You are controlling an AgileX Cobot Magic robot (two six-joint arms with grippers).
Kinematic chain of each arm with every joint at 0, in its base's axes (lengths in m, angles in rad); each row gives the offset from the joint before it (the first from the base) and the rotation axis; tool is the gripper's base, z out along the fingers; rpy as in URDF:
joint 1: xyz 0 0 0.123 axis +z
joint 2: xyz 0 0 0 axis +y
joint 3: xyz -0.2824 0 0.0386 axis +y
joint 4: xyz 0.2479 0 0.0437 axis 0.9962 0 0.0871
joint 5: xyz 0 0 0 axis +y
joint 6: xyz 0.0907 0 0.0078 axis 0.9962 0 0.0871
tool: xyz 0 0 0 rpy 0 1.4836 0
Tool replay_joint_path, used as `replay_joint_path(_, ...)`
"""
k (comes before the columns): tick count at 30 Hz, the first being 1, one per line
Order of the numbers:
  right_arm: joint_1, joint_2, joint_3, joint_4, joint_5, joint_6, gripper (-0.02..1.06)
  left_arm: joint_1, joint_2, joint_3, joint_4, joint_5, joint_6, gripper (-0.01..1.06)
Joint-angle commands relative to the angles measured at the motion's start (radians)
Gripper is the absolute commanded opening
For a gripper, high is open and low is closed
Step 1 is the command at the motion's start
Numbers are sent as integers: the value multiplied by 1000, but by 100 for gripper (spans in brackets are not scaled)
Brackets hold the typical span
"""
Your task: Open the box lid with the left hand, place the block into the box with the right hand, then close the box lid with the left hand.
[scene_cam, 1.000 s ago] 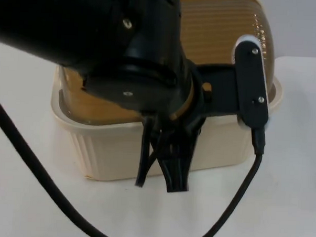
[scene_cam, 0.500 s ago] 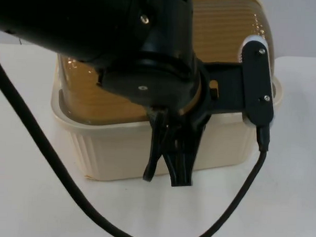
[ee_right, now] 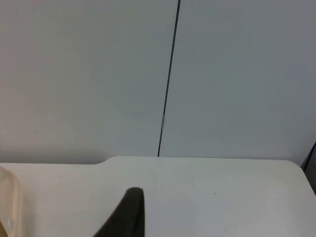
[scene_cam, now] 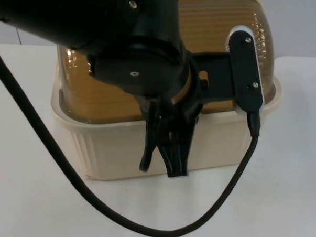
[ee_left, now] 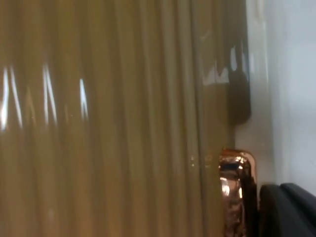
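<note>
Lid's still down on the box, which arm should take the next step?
Left. The left gripper hangs at the front wall of the cream box, just below the amber lid. The right gripper faces the grey partition wall, away from the box.

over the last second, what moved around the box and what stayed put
The left gripper, hanging over the box's front wall, swung slightly right and back, ending slightly higher. It grasped nothing. The amber lid and box did not move.

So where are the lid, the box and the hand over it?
lid (scene_cam: 219,26), top view, ribbed amber dome.
box (scene_cam: 114,150), top view, cream front wall.
left hand (scene_cam: 163,168), top view, between its fingertips.
</note>
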Motion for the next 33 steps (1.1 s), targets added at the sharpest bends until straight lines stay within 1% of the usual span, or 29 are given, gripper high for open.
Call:
replay_joint_path(1, -6, -3, -6, 1, -11, 2, 105, 14, -1, -8, 32, 47, -30, 0)
replay_joint_path(4, -6, -3, -6, 1, -11, 2, 105, 12, -1, -8, 141, 90, -135, 0)
replay_joint_path(5, -6, -3, -6, 1, -11, 2, 105, 12, -1, -8, 141, 90, -135, 0)
replay_joint_path(7, -6, -3, -6, 1, -11, 2, 105, 8, -1, -8, 204, 114, -197, 0)
replay_joint_path(10, -6, -3, -6, 1, -11, 2, 105, -7, -3, -8, 263, 126, -238, 0)
replay_joint_path(15, -6, -3, -6, 1, -11, 2, 105, -23, -5, -8, 293, 135, -266, 0)
replay_joint_path(20, -6, -3, -6, 1, -11, 2, 105, -23, -7, -8, 318, 153, -266, 0)
replay_joint_path(25, -6, -3, -6, 1, -11, 2, 105, -21, -28, -8, 321, 145, -259, 0)
replay_joint_path(28, -6, -3, -6, 1, -11, 2, 105, -16, -52, -11, 278, 131, -195, 0)
replay_joint_path(31, -6, -3, -6, 1, -11, 2, 105, 18, -64, -38, 164, 109, -96, 0)
replay_joint_path(32, -6, -3, -6, 1, -11, 2, 105, 18, -64, -38, 164, 109, -96, 0)
replay_joint_path(33, -6, -3, -6, 1, -11, 2, 105, 32, -64, -46, 131, 106, -59, 0)
